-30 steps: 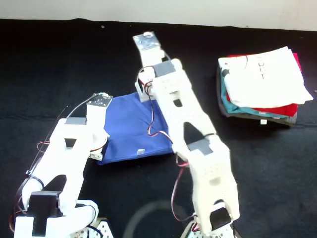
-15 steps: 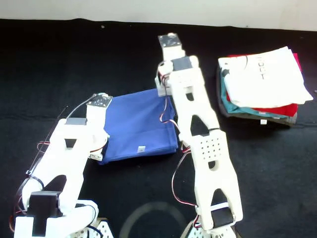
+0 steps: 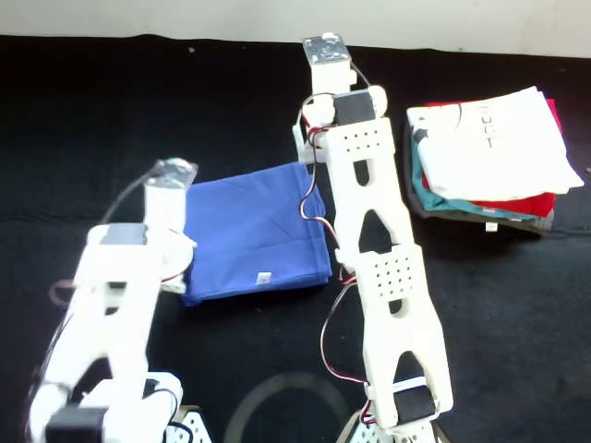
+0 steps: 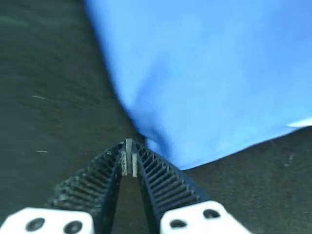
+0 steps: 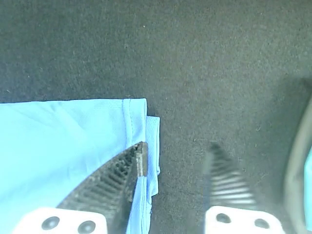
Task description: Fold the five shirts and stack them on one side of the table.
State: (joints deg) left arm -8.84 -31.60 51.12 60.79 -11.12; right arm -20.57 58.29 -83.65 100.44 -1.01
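Folding looks done: the blue shirt (image 3: 254, 231) lies mid-table, the stack (image 3: 485, 161) at its two o'clock. Your right gripper (image 5: 178, 153) gapes over its corner, left gripper (image 4: 129, 158) pinched empty beside it; next, grasp and carry.

Robotics lab bench, black cloth-covered table (image 3: 83, 120), two white printed arms (image 3: 383, 277), exposed wires (image 3: 325, 346), plain pale wall (image 3: 185, 17)
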